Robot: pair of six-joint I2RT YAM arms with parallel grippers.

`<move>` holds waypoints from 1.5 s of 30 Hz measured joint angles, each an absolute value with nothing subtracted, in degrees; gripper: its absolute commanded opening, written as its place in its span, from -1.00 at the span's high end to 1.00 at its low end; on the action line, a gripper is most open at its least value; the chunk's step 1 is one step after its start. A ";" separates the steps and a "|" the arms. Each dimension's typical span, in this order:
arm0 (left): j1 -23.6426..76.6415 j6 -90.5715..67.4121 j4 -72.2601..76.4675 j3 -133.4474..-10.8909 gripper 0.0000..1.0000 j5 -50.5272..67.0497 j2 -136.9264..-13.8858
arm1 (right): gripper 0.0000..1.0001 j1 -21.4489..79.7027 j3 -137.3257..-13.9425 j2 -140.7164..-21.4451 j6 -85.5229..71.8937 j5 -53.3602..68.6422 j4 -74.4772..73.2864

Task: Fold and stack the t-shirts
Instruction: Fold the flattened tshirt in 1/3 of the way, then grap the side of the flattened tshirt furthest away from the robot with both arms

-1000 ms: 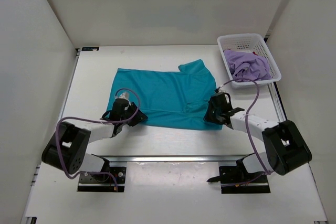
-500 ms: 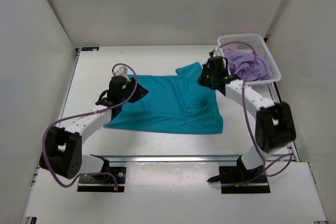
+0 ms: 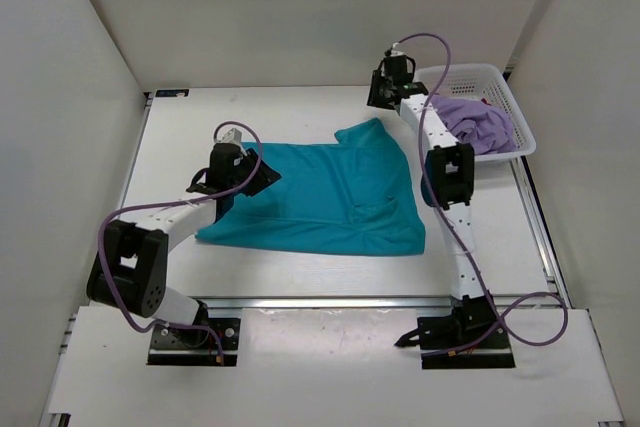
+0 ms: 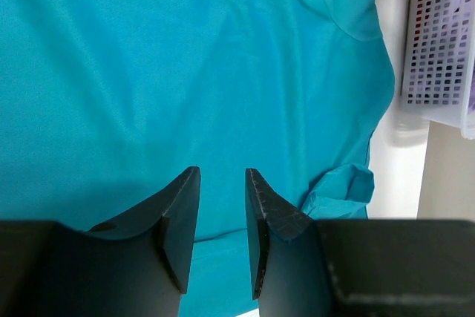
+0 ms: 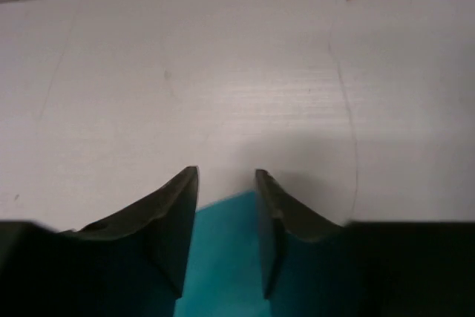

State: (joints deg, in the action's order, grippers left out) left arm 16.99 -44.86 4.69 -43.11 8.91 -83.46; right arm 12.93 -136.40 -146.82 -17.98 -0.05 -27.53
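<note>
The right arm has swung from the near hem to the far edge, while the left claw (image 4: 223, 176) hangs parted and empty above the teal t-shirt (image 3: 320, 197) and the right claw (image 5: 226, 176), also parted, is just beyond its sleeve, so folding looks next.

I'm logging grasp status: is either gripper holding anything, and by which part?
Apparently nothing. The left gripper and right gripper both have parted fingers, and the teal t-shirt lies with no part lifted.

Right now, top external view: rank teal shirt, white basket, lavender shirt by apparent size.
1. teal t-shirt, spread on the table, clearly largest
2. white mesh basket
3. lavender t-shirt, bunched inside the basket, so it looks smallest; its full size cannot be judged
</note>
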 measured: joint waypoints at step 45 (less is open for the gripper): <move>0.10 -36.16 -11.09 -78.81 -0.06 -2.44 -115.55 | 1.00 11.00 -153.93 -153.16 -14.52 4.12 -48.73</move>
